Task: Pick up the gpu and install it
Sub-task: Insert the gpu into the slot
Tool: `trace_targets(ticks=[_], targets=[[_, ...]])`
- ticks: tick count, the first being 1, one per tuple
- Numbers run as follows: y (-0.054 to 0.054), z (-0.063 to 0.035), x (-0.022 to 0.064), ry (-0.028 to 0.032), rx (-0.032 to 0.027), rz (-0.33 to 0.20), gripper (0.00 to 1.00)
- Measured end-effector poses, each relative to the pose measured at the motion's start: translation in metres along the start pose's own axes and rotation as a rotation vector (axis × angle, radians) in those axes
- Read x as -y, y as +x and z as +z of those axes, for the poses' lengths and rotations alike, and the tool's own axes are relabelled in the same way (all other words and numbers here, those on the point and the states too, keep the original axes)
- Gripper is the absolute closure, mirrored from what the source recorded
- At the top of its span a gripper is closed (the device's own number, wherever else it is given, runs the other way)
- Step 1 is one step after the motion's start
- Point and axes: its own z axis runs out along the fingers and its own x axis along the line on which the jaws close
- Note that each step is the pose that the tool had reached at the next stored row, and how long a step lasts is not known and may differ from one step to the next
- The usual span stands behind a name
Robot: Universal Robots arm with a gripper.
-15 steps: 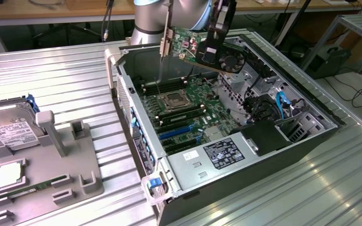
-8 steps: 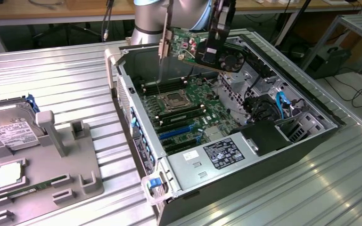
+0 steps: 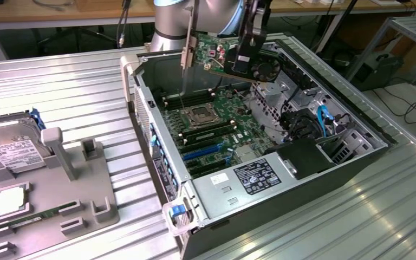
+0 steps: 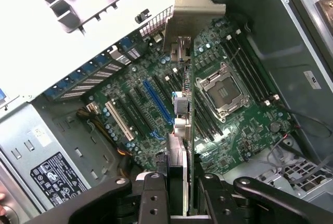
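The arm (image 3: 175, 19) stands at the top of the exterior view as a thick silver-grey joint housing, upright and close to the far edge. The black pincer (image 3: 244, 58) hangs from its end, just to the exterior view's right of that housing, and points steeply downward. It is clamped on the gpu (image 3: 219, 54), holding the card by its upper edge with one finger on each face. In the wrist view the two black fingers (image 4: 152, 195) sit close either side of the card's thin edge (not fully together, since the card fills the gap), their linkage bars splayed outward behind them.
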Motion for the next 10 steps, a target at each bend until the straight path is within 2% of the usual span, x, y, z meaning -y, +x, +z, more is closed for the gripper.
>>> trace_targets(ticks=[10], targets=[[0.0003, 0.0000, -0.0005, -0.0003, 0.0007, -0.068, 0.72]])
